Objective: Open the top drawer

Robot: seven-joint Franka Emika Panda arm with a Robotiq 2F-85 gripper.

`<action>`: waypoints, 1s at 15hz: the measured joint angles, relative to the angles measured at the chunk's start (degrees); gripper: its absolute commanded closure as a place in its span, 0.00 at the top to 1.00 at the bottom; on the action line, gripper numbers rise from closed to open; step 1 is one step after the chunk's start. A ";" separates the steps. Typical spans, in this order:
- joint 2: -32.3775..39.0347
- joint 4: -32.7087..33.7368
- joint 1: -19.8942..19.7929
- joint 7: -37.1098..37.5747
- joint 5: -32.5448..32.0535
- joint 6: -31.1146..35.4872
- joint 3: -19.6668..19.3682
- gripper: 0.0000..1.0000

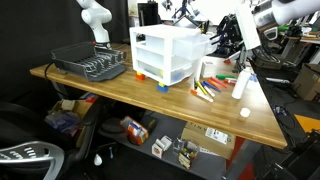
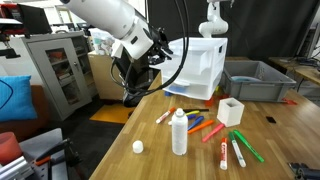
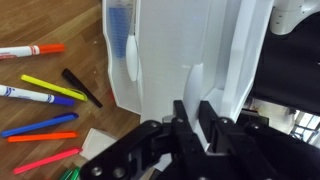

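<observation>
The white three-drawer unit [image 1: 165,55] stands on the wooden table and shows in both exterior views [image 2: 203,65]. The top drawer [image 1: 170,38] is its uppermost tray. My gripper [image 1: 222,45] is at the unit's front at top-drawer height [image 2: 160,50]. In the wrist view the black fingers [image 3: 195,115] are nearly together, with a thin white ridge of the top drawer's front [image 3: 196,80] running between them. The unit takes up the middle of that view, turned on its side. How far the drawer stands out of the unit I cannot tell.
Coloured markers [image 1: 210,88] [image 2: 205,128] [image 3: 40,90] lie on the table in front of the unit. A white bottle [image 2: 179,132], its cap [image 2: 138,147] and a small white box [image 2: 230,110] stand nearby. A black dish rack [image 1: 88,63] and a grey bin [image 2: 255,80] flank the unit.
</observation>
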 measured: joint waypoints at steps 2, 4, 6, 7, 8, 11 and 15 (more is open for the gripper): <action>-0.66 -0.70 0.00 0.00 0.00 0.14 0.00 0.05; -1.16 -1.27 -0.01 0.00 0.00 0.17 0.00 0.05; -1.77 -1.93 -0.06 -0.01 0.00 0.25 0.00 0.05; -2.14 -2.35 -0.08 -0.01 0.00 0.30 -0.01 0.05; -2.48 -2.78 -0.13 -0.02 0.00 0.40 -0.02 0.05; -3.71 -4.09 -0.38 -0.05 -0.01 0.79 -0.02 0.07; -4.86 -5.18 -0.50 -0.06 -0.02 0.95 -0.02 0.53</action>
